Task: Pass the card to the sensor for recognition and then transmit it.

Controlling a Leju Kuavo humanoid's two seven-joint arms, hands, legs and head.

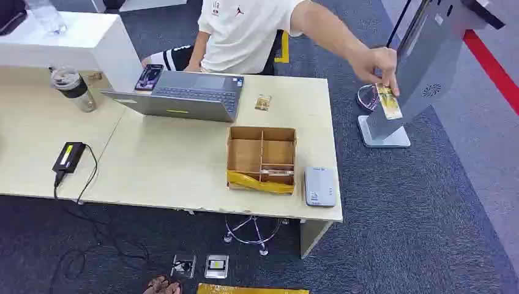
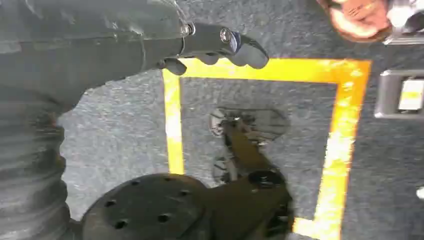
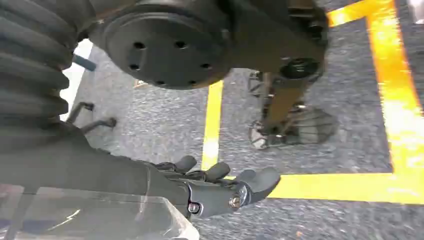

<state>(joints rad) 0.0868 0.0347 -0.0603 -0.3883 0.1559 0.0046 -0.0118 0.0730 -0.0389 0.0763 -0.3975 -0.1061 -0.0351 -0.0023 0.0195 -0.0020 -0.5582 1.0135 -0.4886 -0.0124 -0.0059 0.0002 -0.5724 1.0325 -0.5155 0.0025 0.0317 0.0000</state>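
A person in a white shirt reaches a hand [image 1: 378, 63] out and holds a yellow-patterned card [image 1: 389, 101] against the grey stand-up sensor kiosk [image 1: 422, 73] right of the table. A second small card [image 1: 262, 103] lies on the table beside the laptop. A grey-white reader box [image 1: 320, 186] sits at the table's front right corner. My left hand [image 2: 215, 47] hangs over the carpet, fingers stretched out and holding nothing. My right hand [image 3: 220, 185] also hangs low, fingers extended and bare.
A divided cardboard box [image 1: 262, 158] with yellow strips stands mid-table. A grey laptop [image 1: 183, 95], a phone [image 1: 149, 78], a lidded cup [image 1: 73, 87] and a black power adapter [image 1: 68, 157] lie to the left. Yellow tape [image 2: 172, 125] marks the carpet.
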